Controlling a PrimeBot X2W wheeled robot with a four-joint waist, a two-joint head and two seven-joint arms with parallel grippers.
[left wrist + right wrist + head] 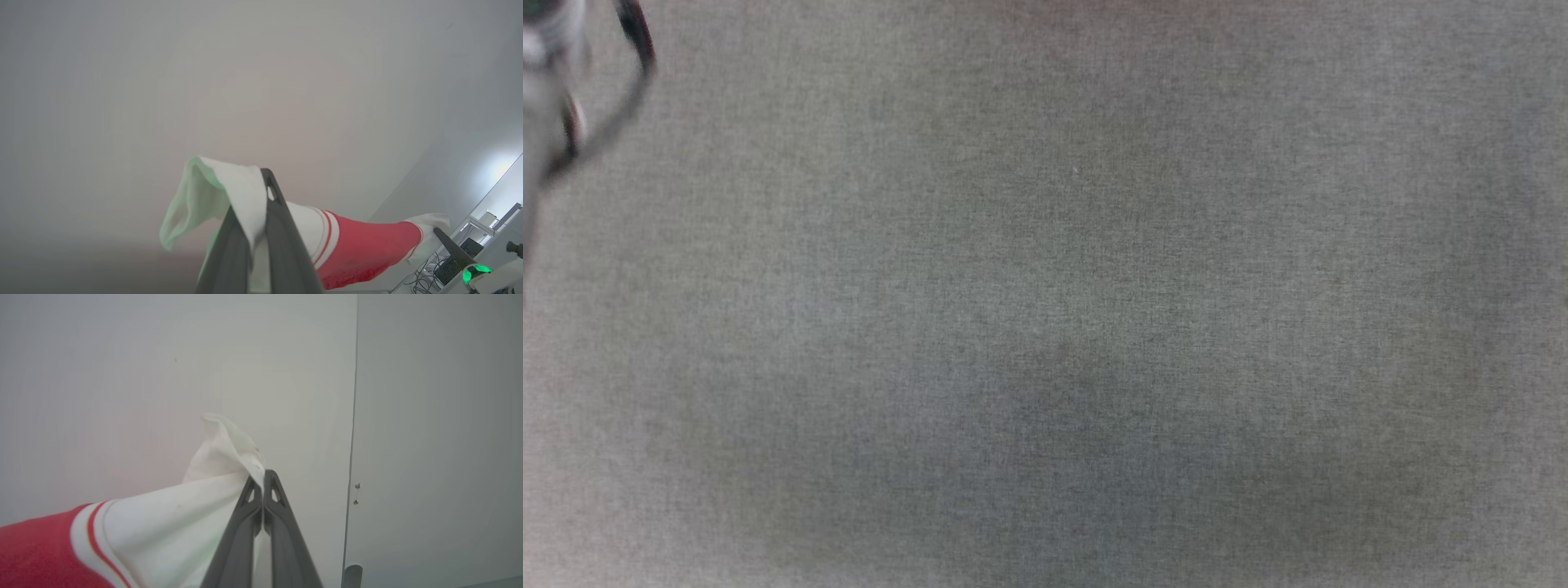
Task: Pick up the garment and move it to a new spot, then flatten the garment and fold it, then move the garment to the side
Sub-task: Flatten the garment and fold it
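The left hand [255, 196] is closed on one sleeve of the garment [363, 245], the right hand [261, 475] on the other. The garment is suspended between them, running toward 4 o'clock from the left hand. Soft, limp handling is expected; sleeve ends are recommended holds.

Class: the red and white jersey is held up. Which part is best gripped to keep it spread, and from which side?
Grip the jersey by its white sleeves, one per gripper, each from its outer end: they lie opposite, so the red body stretches between. The left gripper and right gripper are shut there.
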